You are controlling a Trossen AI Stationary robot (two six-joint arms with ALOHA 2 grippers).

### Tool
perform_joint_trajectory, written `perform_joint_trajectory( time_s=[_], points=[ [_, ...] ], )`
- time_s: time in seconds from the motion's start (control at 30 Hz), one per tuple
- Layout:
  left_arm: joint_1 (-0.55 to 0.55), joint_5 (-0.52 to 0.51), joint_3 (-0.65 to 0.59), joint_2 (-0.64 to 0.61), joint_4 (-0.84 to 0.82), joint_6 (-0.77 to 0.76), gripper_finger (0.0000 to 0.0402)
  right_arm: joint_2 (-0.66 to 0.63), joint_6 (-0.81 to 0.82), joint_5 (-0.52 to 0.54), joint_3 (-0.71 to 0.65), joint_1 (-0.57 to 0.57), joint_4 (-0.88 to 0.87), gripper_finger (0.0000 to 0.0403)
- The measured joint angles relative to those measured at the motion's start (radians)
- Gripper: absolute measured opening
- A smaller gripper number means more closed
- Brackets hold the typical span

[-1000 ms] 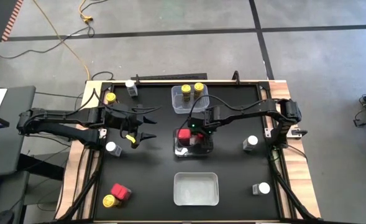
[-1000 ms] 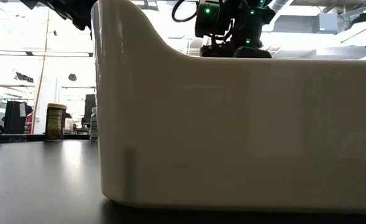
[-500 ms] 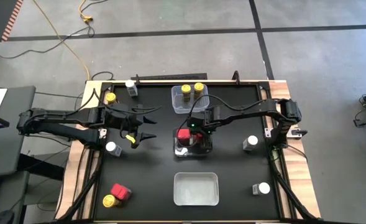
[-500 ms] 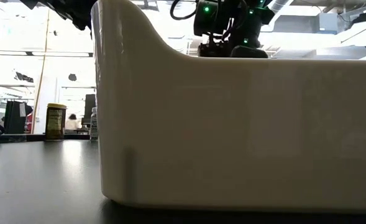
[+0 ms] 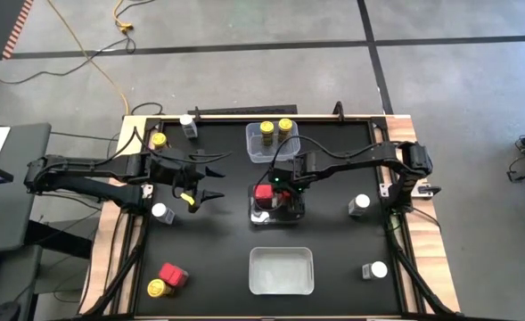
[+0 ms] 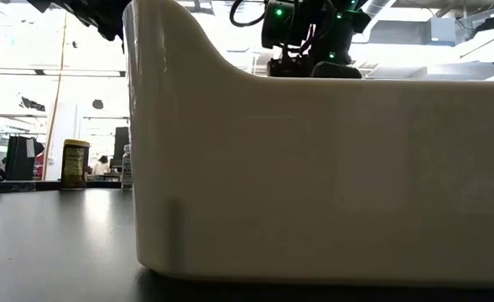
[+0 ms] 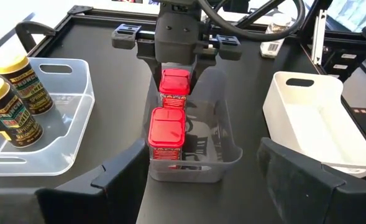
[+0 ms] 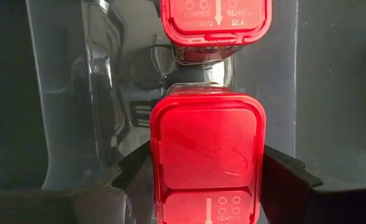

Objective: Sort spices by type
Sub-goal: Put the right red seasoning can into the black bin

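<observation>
Nothing changed over the last second: right gripper [image 7: 173,70] still clamped on the red boxy tin [image 8: 209,151], lowered into the clear rectangular plastic tub [image 7: 227,147] at table centre, beside a second red tin [image 7: 166,132]. Release pending. Left gripper [image 5: 207,181] idle at nine o'clock, fingers parted, empty.

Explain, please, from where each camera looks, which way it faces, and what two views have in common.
High view: above the table, facing straight down; both arms show, right tool over the middle tub.
Low view: at table-top height, facing across; a white tub fills it, the right arm above.
Left wrist view: on the left arm, facing the middle tub; its own dark fingers show.
Right wrist view: on the right arm, facing down into that tub; its tool grips a red tin.
Shared: both wrist views show the same two red tins.
</observation>
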Motion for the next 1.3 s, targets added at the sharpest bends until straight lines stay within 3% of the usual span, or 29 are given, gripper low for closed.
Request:
perform_joint_trajectory(
  time_s=[1.1,1.3],
  points=[
    [0.000,0.000,0.000,0.000,-0.001,0.000,0.0285,0.000,-0.002,0.004,0.001,0.000,0.001,0.0250],
    [0.000,0.000,0.000,0.000,-0.001,0.000,0.0285,0.000,-0.001,0.007,0.001,0.000,0.008,0.0272]
  ],
)
